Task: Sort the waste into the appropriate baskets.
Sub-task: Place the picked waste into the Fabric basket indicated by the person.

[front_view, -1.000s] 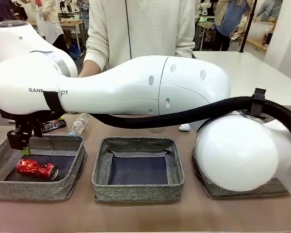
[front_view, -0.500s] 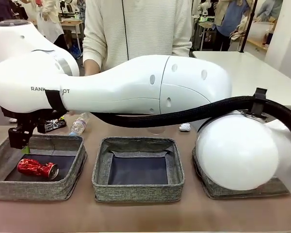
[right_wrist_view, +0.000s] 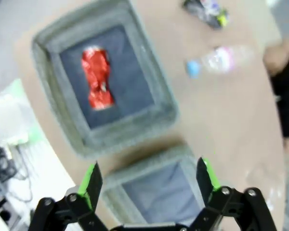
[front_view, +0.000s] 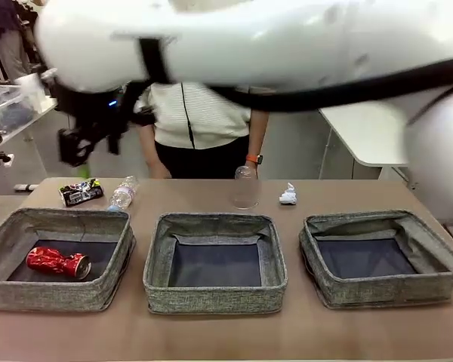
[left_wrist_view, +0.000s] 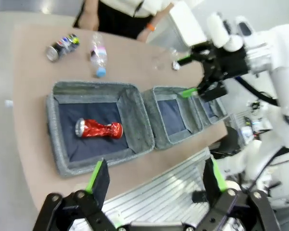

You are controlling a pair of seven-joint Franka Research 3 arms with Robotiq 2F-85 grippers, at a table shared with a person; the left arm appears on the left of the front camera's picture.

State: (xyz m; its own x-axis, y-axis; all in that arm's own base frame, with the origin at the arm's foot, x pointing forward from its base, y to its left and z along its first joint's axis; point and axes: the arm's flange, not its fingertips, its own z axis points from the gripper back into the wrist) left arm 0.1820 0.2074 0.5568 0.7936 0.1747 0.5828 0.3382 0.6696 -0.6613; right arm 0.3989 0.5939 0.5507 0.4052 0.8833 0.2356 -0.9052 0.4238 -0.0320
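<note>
We see the right gripper [right_wrist_view: 148,169] spread wide and holding nothing. Crushed red can [right_wrist_view: 98,77] lies in one basket [right_wrist_view: 159,96]. Next basket [right_wrist_view: 149,162] is just beside it. Bottle [right_wrist_view: 216,59] and dark can [right_wrist_view: 207,9] lie on the table [right_wrist_view: 221,125], blurry.

middle basket [front_view: 215,299] and right basket [front_view: 385,292] lie open from above; the right arm [front_view: 272,38] spans high overhead.

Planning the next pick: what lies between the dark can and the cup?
The bottle, beside the dark can; then bare table up to the cup, in the front view.
</note>
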